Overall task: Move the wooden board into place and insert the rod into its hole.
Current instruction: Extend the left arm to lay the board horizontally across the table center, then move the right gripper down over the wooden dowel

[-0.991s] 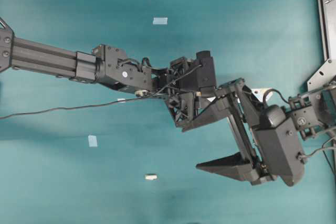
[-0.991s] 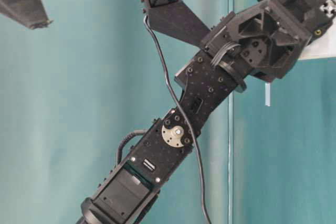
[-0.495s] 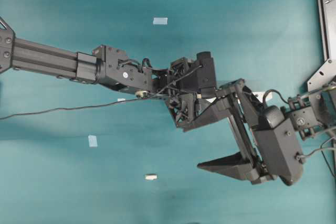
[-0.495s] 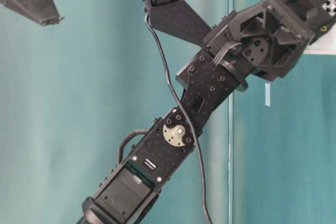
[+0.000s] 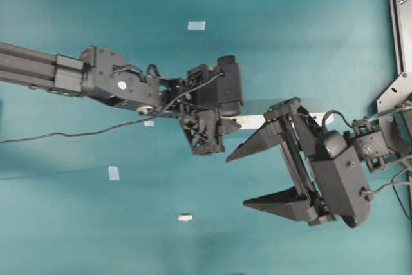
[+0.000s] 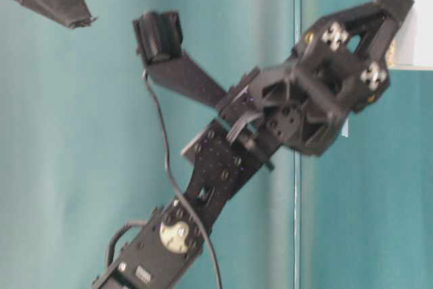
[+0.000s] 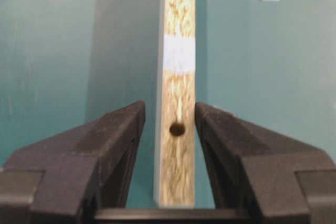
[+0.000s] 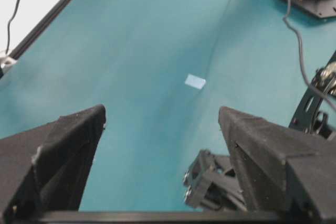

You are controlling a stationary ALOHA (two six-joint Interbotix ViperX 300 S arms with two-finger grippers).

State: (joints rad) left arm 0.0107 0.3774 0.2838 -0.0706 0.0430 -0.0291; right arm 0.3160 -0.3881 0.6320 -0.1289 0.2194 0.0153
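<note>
While the rod lies alone on the near counter, the left end effector stands released astride the wooden board, clear of both edges; it should back off straight. The right end effector gapes empty.

My wooden board shows speckled pale grain, matt, with a smooth whitish-blue patch. My left gripper fingers are rough, matt black plastic. The table covering is matt teal.
</note>
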